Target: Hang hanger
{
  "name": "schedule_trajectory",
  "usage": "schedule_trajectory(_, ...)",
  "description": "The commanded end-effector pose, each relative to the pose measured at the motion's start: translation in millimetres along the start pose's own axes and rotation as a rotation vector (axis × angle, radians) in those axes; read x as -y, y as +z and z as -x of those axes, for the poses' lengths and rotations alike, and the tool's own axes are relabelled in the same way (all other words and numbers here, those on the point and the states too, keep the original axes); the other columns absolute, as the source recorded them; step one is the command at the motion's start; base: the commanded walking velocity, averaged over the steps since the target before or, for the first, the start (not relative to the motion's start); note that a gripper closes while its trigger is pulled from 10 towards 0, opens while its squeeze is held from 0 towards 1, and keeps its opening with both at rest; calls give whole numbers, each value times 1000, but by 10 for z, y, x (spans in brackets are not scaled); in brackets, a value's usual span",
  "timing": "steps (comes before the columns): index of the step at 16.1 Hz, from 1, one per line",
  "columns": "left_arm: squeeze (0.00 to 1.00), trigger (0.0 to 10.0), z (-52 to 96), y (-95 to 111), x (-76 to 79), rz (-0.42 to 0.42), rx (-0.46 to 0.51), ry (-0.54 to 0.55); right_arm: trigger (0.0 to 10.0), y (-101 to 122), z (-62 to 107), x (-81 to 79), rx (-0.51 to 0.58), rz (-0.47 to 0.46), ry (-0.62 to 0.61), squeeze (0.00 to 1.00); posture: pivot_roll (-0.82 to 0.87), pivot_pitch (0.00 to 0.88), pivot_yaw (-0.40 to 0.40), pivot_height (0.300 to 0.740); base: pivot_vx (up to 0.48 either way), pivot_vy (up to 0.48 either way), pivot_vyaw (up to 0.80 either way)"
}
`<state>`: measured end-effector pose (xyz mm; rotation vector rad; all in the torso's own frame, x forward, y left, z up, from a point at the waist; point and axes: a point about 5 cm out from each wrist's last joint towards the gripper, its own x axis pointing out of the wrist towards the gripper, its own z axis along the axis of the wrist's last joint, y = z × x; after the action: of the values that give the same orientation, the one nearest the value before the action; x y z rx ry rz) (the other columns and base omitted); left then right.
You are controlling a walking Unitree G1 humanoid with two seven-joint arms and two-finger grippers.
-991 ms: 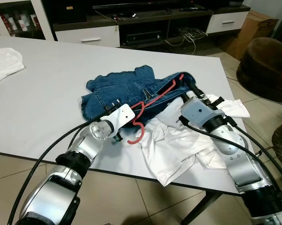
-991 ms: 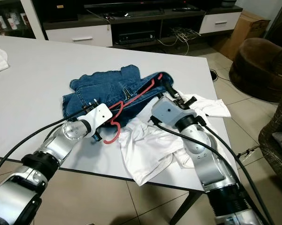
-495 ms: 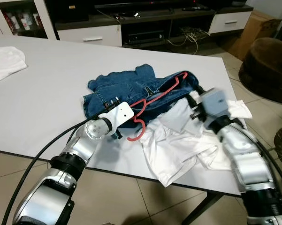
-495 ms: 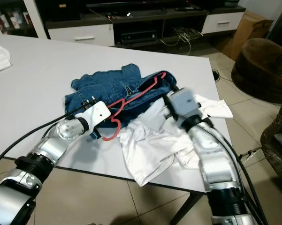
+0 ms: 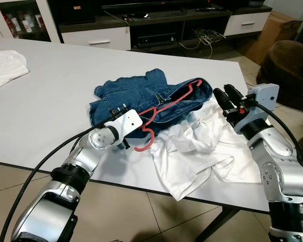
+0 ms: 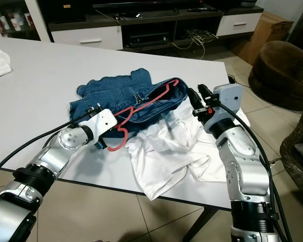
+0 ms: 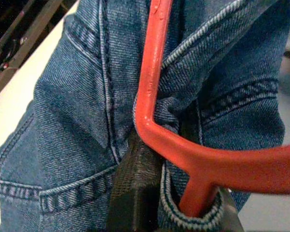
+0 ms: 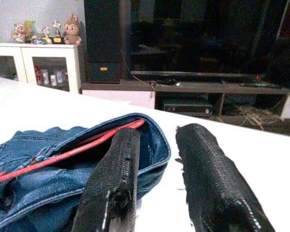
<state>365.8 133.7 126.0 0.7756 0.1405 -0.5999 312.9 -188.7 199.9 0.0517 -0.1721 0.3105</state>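
The red hanger [image 5: 164, 108] lies on the denim shorts [image 5: 136, 96] on the white table [image 5: 45, 101], its long axis running from the hook near the robot's left toward the far right. The left gripper [image 7: 149, 193] is clamped on it near the hook. The right gripper [image 8: 157, 188] hovers beside the shorts, fingers apart, above a white shirt [image 5: 201, 156]

Bare white table [image 5: 55, 96] left of the jeans [image 5: 136, 96]; crumpled white shirt [image 5: 201, 151] crowding the right edge.
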Motion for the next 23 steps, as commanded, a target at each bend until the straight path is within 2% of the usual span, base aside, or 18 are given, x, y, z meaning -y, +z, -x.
schedule_trajectory(1,0,10000,-5,83,-3,-24,47,-5,10000,14,-28,28,4,-68,-18,753,-7,46,1,740,0,0,0)
schedule_trajectory(2,0,10000,-2,88,0,-26,52,-6,10000,-5,-48,32,-4,-87,-26,1000,-6,46,1,740,0,0,0)
schedule_trajectory(4,0,10000,4,85,22,-27,56,-12,10000,-51,-127,-8,-21,-139,-17,1000,-1,46,0,740,0,0,0)
schedule_trajectory(5,0,10000,7,84,34,-32,58,-16,10000,-84,-167,-35,-36,-143,-3,0,-1,46,0,740,0,0,0)
schedule_trajectory(7,0,10000,17,79,43,-40,63,-20,10000,-191,-223,-34,-77,-145,-5,0,6,48,-1,740,0,0,0)
schedule_trajectory(9,0,10000,32,64,46,-39,61,-20,10000,-420,-261,36,-167,-140,-36,0,15,53,-1,740,0,0,0)
schedule_trajectory(11,0,10000,38,59,47,-38,60,-20,10000,-466,-271,72,-185,-133,-54,0,18,55,-2,740,0,0,0)
schedule_trajectory(13,0,10000,55,38,48,-37,56,-21,10000,-590,-288,202,-242,-135,-123,0,20,58,-2,740,0,0,0)
schedule_trajectory(14,0,10000,58,37,50,-36,56,-21,10000,-617,-293,210,-253,-135,-127,0,20,58,-2,740,0,0,0)
schedule_trajectory(16,0,10000,55,39,61,-37,56,-25,10000,-735,-320,104,-300,-141,-74,0,20,59,-2,740,0,0,0)
schedule_trajectory(17,0,10000,50,50,65,-36,58,-26,9059,-816,-339,-4,-331,-158,-29,0,21,60,-3,740,0,0,0)
schedule_trajectory(18,0,10000,50,57,66,-36,60,-26,0,-854,-348,-64,-342,-172,-14,0,22,61,-4,740,0,0,0)
schedule_trajectory(20,0,10000,55,59,68,-36,63,-25,0,-884,-352,-78,-343,-185,-44,0,24,63,-4,740,0,0,0)
schedule_trajectory(23,0,10000,61,57,65,-35,63,-24,0,-782,-366,55,-281,-159,-149,0,23,63,-4,740,0,0,0)
